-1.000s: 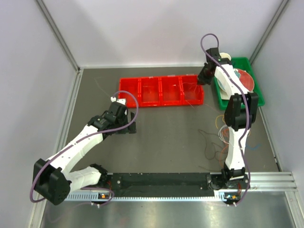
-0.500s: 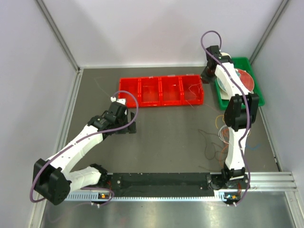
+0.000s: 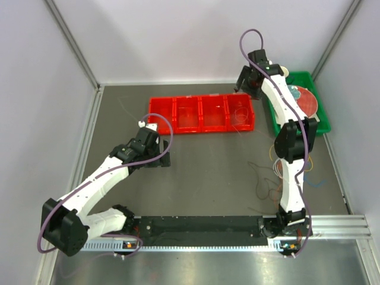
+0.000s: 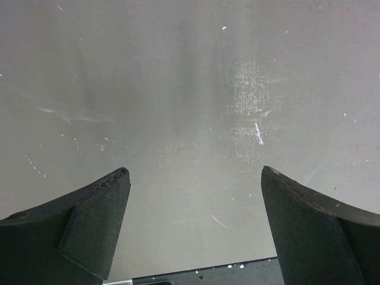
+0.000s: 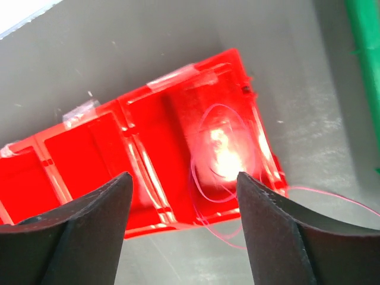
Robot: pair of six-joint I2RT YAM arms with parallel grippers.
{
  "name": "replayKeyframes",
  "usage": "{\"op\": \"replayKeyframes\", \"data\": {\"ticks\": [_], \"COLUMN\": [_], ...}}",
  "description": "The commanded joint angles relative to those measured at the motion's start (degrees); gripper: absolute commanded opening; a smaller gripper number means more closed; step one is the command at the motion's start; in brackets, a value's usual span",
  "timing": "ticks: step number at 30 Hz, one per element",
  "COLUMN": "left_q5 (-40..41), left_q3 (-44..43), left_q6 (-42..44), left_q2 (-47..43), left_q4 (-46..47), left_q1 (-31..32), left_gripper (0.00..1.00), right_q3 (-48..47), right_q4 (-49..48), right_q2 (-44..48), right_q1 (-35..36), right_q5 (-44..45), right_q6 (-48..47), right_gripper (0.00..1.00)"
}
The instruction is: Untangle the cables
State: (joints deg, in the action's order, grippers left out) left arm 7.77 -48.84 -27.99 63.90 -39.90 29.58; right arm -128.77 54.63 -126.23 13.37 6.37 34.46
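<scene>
A loose tangle of cables (image 3: 274, 169) lies on the table well behind the right gripper (image 5: 183, 176), beside that arm's forearm. The left gripper (image 4: 193, 178) hangs over bare tabletop (image 4: 190, 89), fingers wide apart, holding nothing. Farther out, the right gripper hovers with fingers apart, gripping nothing. Directly below it, a thin red cable loop (image 5: 225, 155) lies in the end compartment of the red divided bin (image 5: 89, 142). One strand trails over the bin wall onto the table.
</scene>
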Motion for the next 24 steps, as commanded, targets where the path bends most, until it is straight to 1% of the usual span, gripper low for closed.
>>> {"op": "replayKeyframes", "data": {"ticks": [1,2,3,5,6,7,8,9,11,12,13,15,17,18,23,24], "left_q5": [0.40,0.40,0.40,0.40,0.40,0.40,0.40,0.40,0.40,0.40,0.32,-0.03,-0.39,-0.47,-1.18,-1.27], "left_q3": [0.06,-0.03,0.06,-0.03,0.06,0.06,0.06,0.15,0.15,0.06,0.06,0.06,0.06,0.15,0.15,0.06], "left_q6": [-0.40,-0.31,-0.31,-0.23,-0.31,-0.40,-0.31,-0.31,-0.31,-0.31,-0.31,-0.31,-0.14,-0.14,0.04,0.13], "left_q2": [-0.09,-0.09,-0.09,-0.18,-0.18,-0.18,-0.18,-0.27,-0.35,-0.35,-0.27,-0.18,0.00,0.08,0.09,0.17], "left_q4": [1.23,1.23,1.31,1.40,1.40,1.32,1.32,1.32,1.40,1.32,1.49,1.49,1.58,1.49,1.67,1.67], "left_q1": [0.30,0.30,0.21,0.30,0.30,0.30,0.30,0.21,0.30,0.30,0.39,0.39,0.39,0.47,0.56,0.56], "left_gripper": [0.95,0.95,0.95,0.95,0.95,0.95,0.95,0.95,0.95,0.95,0.95,0.95,0.95,0.95,0.95,0.95], "right_q3": [0.79,2.54,6.65,11.15,15.70,18.27,20.99,26.32,31.54,36.09,38.13,43.39,46.49,48.85,54.23,56.59], "right_q4": [4.42,4.78,5.22,6.62,7.50,8.12,8.73,9.00,9.26,9.35,9.61,9.44,8.57,7.78,5.84,4.88], "right_q2": [8.36,11.42,13.02,18.01,19.52,21.28,22.95,26.27,29.19,31.81,32.71,34.56,36.32,36.67,36.32,36.41], "right_q1": [-0.09,-0.09,-0.09,-0.36,-0.62,-0.97,-1.49,-2.54,-3.95,-5.35,-5.98,-7.47,-8.18,-8.35,-8.88,-9.23], "right_q5": [5.47,6.54,7.68,11.81,13.04,14.53,14.89,15.07,14.81,14.38,14.37,14.37,13.58,12.88,13.58,12.19], "right_q6": [-2.03,-1.76,-1.33,0.17,1.04,2.79,3.59,4.38,6.14,6.50,6.76,6.94,6.33,6.06,5.53,5.45], "right_gripper": [0.72,0.72,0.72,0.72,0.72,0.72,0.71,0.70,0.68,0.68,0.66,0.66,0.65,0.65,0.63,0.62]}}
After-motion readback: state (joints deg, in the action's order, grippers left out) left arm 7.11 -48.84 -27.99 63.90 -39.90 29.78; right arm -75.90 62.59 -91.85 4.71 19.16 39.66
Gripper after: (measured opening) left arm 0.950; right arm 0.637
